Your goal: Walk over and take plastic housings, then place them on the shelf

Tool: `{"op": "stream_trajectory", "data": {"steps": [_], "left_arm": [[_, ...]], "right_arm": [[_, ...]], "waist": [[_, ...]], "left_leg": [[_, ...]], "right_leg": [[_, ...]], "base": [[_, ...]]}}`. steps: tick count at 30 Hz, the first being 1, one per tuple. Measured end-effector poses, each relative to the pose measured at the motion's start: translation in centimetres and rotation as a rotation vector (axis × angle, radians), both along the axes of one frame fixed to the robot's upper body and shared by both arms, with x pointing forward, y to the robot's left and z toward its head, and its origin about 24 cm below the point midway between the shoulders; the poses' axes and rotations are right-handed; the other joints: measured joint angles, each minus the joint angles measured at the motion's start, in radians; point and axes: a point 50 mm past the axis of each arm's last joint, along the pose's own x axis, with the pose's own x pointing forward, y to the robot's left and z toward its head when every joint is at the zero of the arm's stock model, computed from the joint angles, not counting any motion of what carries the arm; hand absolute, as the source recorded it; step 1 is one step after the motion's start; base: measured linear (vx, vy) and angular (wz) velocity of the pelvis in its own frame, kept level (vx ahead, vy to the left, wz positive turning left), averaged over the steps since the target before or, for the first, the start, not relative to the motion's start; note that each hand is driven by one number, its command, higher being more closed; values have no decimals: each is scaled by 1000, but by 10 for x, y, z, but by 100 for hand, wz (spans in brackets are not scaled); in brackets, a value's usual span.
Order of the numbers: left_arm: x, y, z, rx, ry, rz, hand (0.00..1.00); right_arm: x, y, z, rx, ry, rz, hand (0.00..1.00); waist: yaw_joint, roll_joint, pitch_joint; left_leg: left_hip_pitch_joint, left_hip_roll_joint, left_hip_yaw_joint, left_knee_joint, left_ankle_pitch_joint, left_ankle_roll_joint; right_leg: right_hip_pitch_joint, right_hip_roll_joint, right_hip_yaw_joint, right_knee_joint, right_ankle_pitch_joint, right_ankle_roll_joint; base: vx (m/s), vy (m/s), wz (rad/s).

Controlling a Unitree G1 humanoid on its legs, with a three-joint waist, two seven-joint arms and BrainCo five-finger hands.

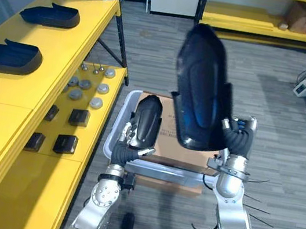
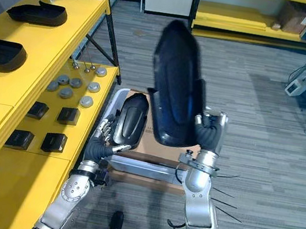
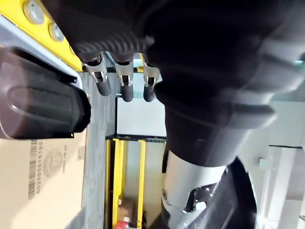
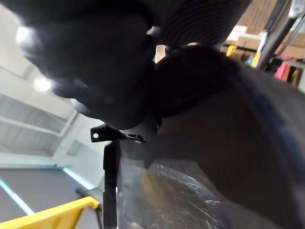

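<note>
The right hand (image 1: 238, 137) holds a raised housing (image 1: 201, 87) high and nearly upright in the air, above the grey bin (image 1: 117, 126). Silver fingers (image 1: 226, 124) clamp its lower right edge. The right wrist view adds only the housing's dark curved wall (image 4: 214, 119) very close; the grip itself is hidden there.

The left hand (image 1: 127, 137) is low at the bin's near left corner, open at a second housing (image 1: 147, 118) that stands tilted over the cardboard box (image 1: 166, 143) inside the bin. From the head, the fingers lie along the housing's left edge and the thumb (image 1: 147, 150) sits under its lower end. The left wrist view shows what the head views cannot: the dark fingertips (image 3: 125, 88) point past the housing's rounded end (image 3: 40, 105) (with the printed box below it).

On the yellow shelf (image 1: 63, 52) to the left lie two more housings (image 1: 52, 15) (image 1: 7, 56), well apart. A lower level carries round grey discs (image 1: 87, 89) and black blocks (image 1: 66, 144)
</note>
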Motion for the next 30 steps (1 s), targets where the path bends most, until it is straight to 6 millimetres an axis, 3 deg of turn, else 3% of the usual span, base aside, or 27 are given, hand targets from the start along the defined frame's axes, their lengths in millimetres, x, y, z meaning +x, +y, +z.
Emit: {"op": "stream_trajectory", "data": {"steps": [9,10,15,16,30], "left_arm": [[3,-15,6,-76,6,-51,0],[3,-15,6,-77,10,-50,100],[2,-10,2,-85,41,-29,100],[2,-9,1,-90,48,-27,100],[5,1,-7,-73,102,24,100]], "right_arm": [[-9,30,-2,-21,-10,139,100],[-9,31,-2,-23,-8,143,100],[-8,35,-9,-25,24,164,100],[-7,36,-12,-27,35,163,0],[-9,33,-34,-16,129,210,0]], "waist": [[-5,-2,-30],[-6,-2,-35],[-17,-8,-54],[-21,-9,-57],[-27,-11,-82]], "left_leg": [[4,2,8,-4,0,0],[4,2,8,-4,0,0],[5,5,9,-4,1,0],[5,5,9,-4,1,0],[8,8,22,-5,1,0]], "right_leg": [[0,2,11,-3,6,-2],[0,2,11,-3,6,-2],[0,4,12,-4,9,-5],[0,4,13,-5,9,-5],[4,6,17,-20,22,-6]], "base": [[-12,-3,-3],[0,0,0],[0,0,0],[0,0,0],[-5,0,-3]]}}
